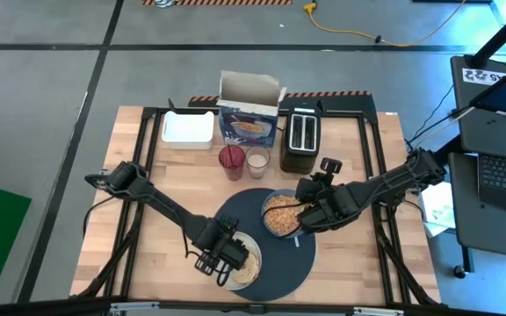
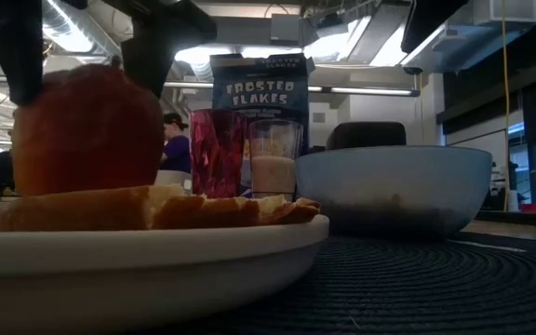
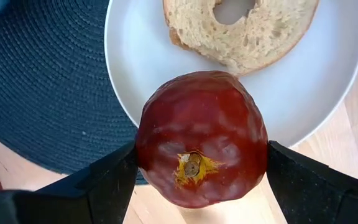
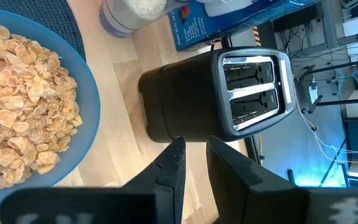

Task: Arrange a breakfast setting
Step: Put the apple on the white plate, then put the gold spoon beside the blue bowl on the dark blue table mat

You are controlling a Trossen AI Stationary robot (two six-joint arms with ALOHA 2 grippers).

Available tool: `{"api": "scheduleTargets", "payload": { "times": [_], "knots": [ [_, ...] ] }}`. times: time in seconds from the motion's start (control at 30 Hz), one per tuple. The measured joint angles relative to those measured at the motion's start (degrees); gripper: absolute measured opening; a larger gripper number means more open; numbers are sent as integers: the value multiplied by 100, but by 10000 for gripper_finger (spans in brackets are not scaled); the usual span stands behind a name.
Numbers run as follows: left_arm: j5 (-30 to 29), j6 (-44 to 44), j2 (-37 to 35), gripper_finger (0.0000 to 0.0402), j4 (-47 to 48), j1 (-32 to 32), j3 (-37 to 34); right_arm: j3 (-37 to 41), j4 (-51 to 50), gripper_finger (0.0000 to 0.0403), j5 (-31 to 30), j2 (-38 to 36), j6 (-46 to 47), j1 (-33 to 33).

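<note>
On the round dark placemat [image 1: 279, 272] stand a light-blue bowl [image 1: 279, 213] of cereal flakes [image 4: 17, 106] and a white plate [image 3: 316, 93] with a toasted round [image 3: 247, 31]. My left gripper [image 1: 222, 254] points down over the plate's far-left rim, shut on a red apple [image 3: 201, 137]. In the low view the apple [image 2: 87, 130] shows behind the toast, which hides its underside. My right gripper [image 1: 310, 215] hangs just right of the bowl, its fingers [image 4: 173, 168] nearly together with nothing between them. My left gripper pinches the apple between its two fingers, one on each opposite side [image 3: 140, 155] at its widest part. The fingers come from above, pointing down. The apple's stem end faces the wrist. Whether its underside rests on the plate, I cannot tell.
Along the far side stand a black toaster [image 1: 300, 140], an open cereal box [image 1: 249, 114], a red cup [image 1: 231, 161], a glass of milk [image 1: 257, 161] and a white container [image 1: 188, 129]. Bare wood lies left of the placemat. A person [image 2: 173, 140] shows far behind.
</note>
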State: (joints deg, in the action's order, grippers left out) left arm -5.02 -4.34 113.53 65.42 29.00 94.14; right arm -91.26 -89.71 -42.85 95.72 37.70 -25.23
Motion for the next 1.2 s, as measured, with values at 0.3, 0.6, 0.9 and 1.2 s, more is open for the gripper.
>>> {"api": "scheduleTargets", "payload": {
  "times": [0.3,0.6,0.9,1.2],
  "knots": [
    [13,233,75,329,-40,-7,-2,0,-3,66,37,0,-1,2],
    [451,-438,75,368,39,-51,1,0,-3,67,-69,0,-8,2],
    [401,-441,75,397,415,-159,1,0,-3,67,-155,0,-60,11],
    [457,-618,47,397,1410,-322,1,-2,0,67,-153,0,-65,13]
  ]
}}
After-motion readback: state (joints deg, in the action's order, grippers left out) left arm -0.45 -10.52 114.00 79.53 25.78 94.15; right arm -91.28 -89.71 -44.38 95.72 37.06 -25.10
